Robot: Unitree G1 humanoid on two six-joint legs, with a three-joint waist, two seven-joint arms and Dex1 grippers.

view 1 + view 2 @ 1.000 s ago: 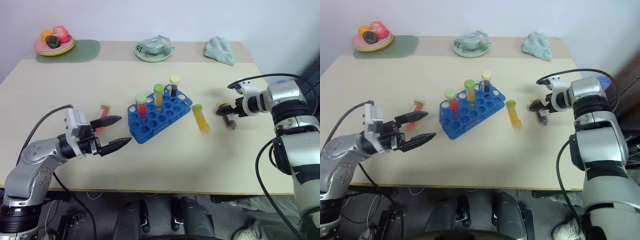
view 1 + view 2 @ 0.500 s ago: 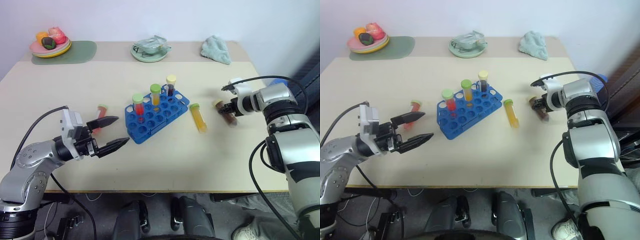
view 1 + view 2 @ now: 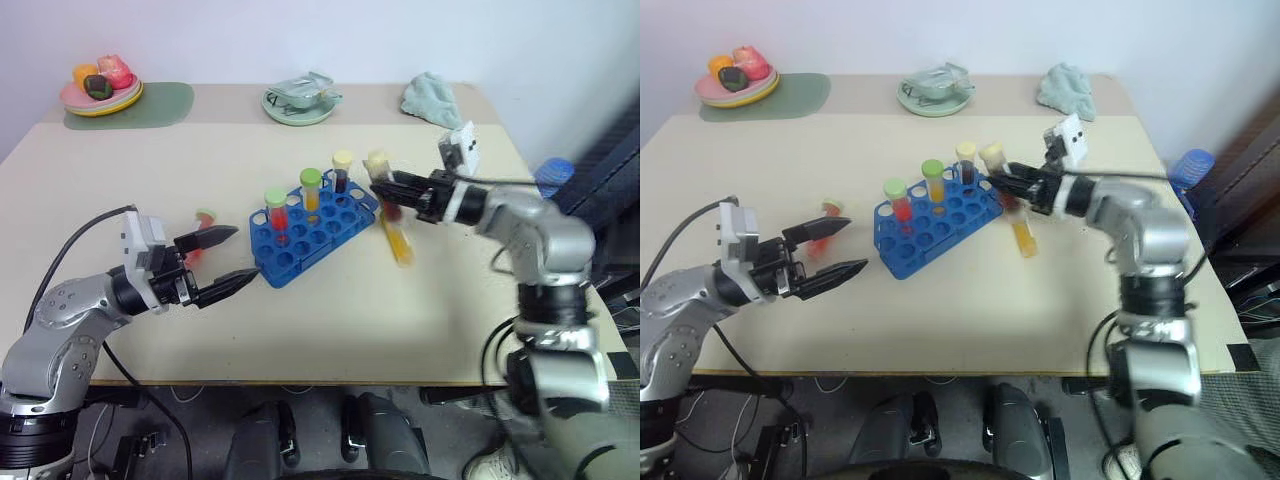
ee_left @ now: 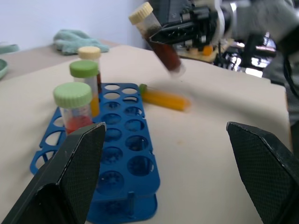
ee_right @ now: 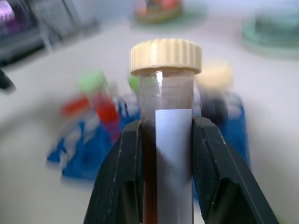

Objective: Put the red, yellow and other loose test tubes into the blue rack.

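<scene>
Right gripper [image 5: 166,154] clamped on brown tube [image 5: 167,116] mid-body below cap, held just right of blue rack [image 3: 315,228]. Probably light, stiff, smooth plastic; could slip or swing. Left gripper [image 3: 222,260] wide, empty.

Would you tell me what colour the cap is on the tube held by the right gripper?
Cream, a pale yellow cap; the right wrist view shows it best.
</scene>
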